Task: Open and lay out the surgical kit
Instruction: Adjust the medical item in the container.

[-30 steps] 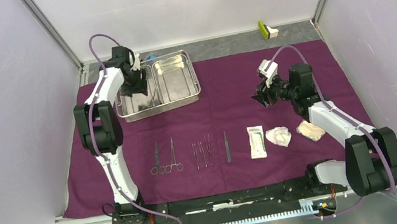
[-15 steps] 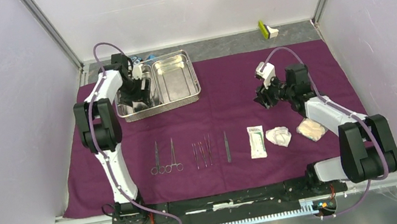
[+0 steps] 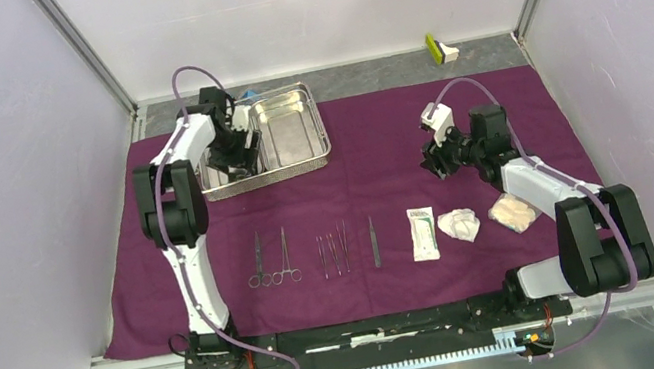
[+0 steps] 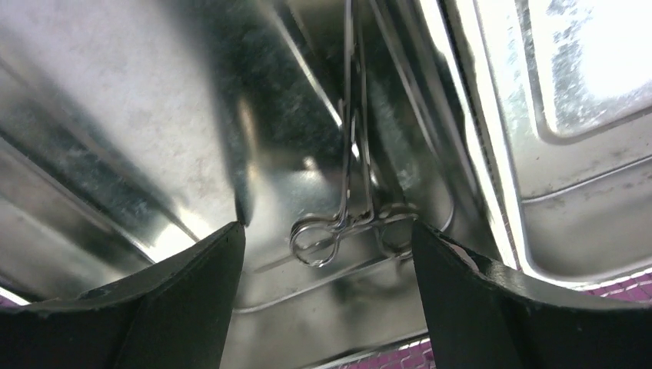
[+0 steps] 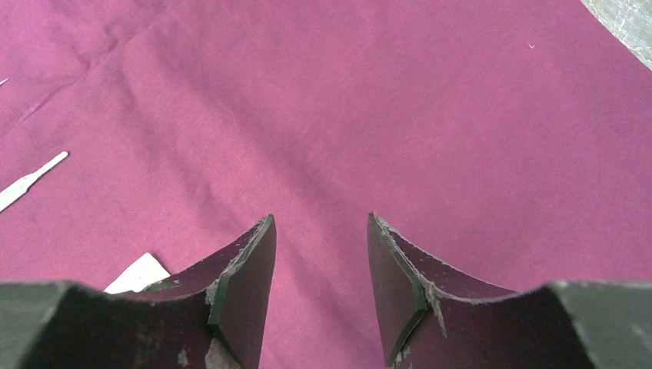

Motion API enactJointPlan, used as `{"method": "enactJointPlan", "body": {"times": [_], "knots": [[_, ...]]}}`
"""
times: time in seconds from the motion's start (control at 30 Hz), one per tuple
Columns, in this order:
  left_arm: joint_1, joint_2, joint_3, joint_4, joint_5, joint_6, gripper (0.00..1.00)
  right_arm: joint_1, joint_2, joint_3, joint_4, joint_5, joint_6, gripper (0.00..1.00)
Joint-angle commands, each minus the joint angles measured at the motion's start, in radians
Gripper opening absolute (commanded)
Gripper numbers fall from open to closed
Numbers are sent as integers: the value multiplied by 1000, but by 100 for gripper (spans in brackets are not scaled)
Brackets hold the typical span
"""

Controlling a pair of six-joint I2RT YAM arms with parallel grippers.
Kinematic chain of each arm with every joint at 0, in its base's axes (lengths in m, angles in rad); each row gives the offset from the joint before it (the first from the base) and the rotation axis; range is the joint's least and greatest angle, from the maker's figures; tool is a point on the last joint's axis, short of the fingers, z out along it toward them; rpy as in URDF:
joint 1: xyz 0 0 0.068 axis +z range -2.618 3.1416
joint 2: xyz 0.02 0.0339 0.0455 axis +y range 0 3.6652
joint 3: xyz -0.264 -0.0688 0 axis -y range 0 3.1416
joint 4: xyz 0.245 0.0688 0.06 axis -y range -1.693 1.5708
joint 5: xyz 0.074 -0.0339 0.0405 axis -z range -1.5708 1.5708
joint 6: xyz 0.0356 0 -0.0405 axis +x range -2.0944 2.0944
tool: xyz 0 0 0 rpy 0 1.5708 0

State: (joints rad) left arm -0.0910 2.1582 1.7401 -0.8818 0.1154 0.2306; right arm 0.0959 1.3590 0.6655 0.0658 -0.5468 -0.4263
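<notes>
Gripper, top view: left gripper (image 3: 237, 158) hangs in the left compartment of the steel tray (image 3: 288, 126); right gripper (image 3: 435, 162) hovers over the purple wrap (image 3: 375, 135), right of the tray.
Left wrist: jaws apart, straddling forceps (image 4: 339, 224) on the tray floor.
Right wrist: jaws apart, empty.
Risk: forceps may skid on slick steel.

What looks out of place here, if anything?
Little does. One ring-handled forceps still lies in the steel tray's left compartment, beneath the open left gripper. The other instruments, packet and gauze sit in a neat row on the purple cloth. A small yellow-and-white object lies off the cloth at the far edge.
</notes>
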Motion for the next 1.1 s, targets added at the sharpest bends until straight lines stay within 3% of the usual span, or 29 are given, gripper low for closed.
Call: {"method": "enactJointPlan", "body": {"times": [0.0,0.3,0.57,1.07], "knots": [[-42,43,49,33,-63,47,85,-5,5,33,12,8,-20,54],[-49,91,74,33,-174,54,76,-9,12,36,8,5,-25,53],[-27,89,97,33,-177,65,48,-10,36,48,6,-8,-16,53],[0,132,193,33,-161,94,17,-9,32,51,3,-9,-15,53]]}}
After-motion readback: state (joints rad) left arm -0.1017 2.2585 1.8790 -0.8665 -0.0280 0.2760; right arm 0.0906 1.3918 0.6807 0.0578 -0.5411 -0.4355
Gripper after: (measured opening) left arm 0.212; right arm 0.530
